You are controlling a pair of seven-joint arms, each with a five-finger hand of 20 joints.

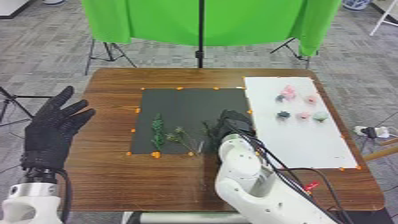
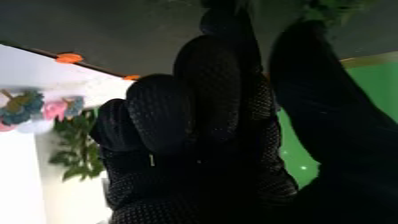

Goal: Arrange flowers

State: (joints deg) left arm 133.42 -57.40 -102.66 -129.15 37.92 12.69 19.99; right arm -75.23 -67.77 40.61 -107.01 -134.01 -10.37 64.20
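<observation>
Brown wooden bench, carrying one black rectangular mat and one white rectangular sheet. Over the mat the right hand points forward, grasping nothing, thumb apart; the left hand is raised, spread wide. Just left of the right one lie at least two green leafy sprigs; rightward, at least six small pink, teal and pale-green flower heads.

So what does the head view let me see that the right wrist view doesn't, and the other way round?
Head view: the left hand, open over the table's left side, the robot's white arms, the carpeted floor and a black pole.

Right wrist view: the bumpy texture of the right hand's glove.

Both: the right hand, pink flowers, white sheet, dark sheet and green cloth.
</observation>
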